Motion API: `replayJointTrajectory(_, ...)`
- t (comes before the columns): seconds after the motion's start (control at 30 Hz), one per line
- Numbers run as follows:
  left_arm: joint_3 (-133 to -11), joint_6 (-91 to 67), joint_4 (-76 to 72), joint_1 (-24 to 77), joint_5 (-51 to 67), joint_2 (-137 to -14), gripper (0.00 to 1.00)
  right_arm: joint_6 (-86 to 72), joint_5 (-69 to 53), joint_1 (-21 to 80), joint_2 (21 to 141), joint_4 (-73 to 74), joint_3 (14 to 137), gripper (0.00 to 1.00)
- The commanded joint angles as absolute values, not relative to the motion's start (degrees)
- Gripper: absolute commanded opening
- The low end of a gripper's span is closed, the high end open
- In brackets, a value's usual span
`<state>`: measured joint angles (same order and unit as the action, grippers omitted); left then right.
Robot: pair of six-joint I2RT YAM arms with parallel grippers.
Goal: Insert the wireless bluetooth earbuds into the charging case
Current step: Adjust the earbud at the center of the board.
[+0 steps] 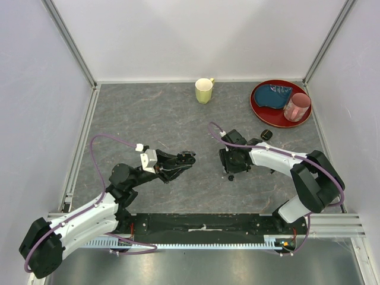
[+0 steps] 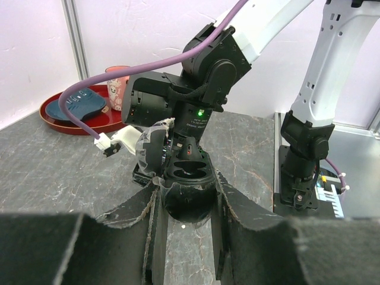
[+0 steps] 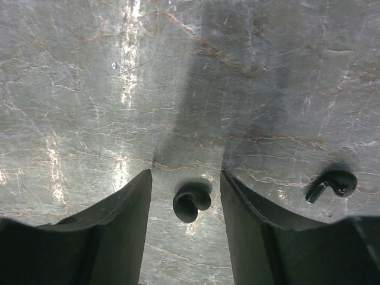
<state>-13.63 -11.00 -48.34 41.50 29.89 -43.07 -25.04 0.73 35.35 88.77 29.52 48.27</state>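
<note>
Our right end effector point(image 3: 186, 176) stands wide, a finger on either side of one earbud point(image 3: 192, 201) that lies on the surface point(image 3: 89, 89), untouched. A second earbud point(image 3: 331, 183) lies just outside the right-hand finger. Our left end effector point(image 2: 186, 184) is clamped narrow on the charging case point(image 2: 187, 199). We judge this to be the first pickup. Next we must close on the bud, lift it and carry it to the case. We cannot tell whether the lid is open, because the dark arm behind muddles the case's outline.

Top camera looks down; right wrist camera seemingly hugs the table point(image 1: 148, 113).
</note>
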Motion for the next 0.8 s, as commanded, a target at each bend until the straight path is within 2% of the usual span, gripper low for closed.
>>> replayJointTrajectory(0.0, -13.27, -9.84, -49.31, 41.49, 28.39, -42.54, 0.02, -21.72, 0.35, 35.07, 87.63, 29.0, 48.16, 0.57)
replayJointTrajectory(0.27, -13.18, -9.67, -49.48, 41.57, 28.39, -42.98, 0.02, -16.88, 0.18, 35.16, 85.52, 33.13, 47.02, 0.57)
replayJointTrajectory(0.43, -13.36, -9.93, -49.83, 41.57, 28.39, -43.59, 0.02, -17.14, 0.09, 35.16, 85.52, 32.87, 47.02, 0.54)
replayJointTrajectory(0.63, -13.36, -10.11, -49.75, 41.48, 28.48, -43.51, 0.02, -18.81, -3.07, 35.24, 86.31, 32.17, 47.02, 0.45)
replayJointTrajectory(0.77, -13.1, -10.2, -49.57, 41.49, 28.3, -43.15, 0.02, -19.69, -4.65, 35.24, 86.31, 32.78, 47.02, 0.45)
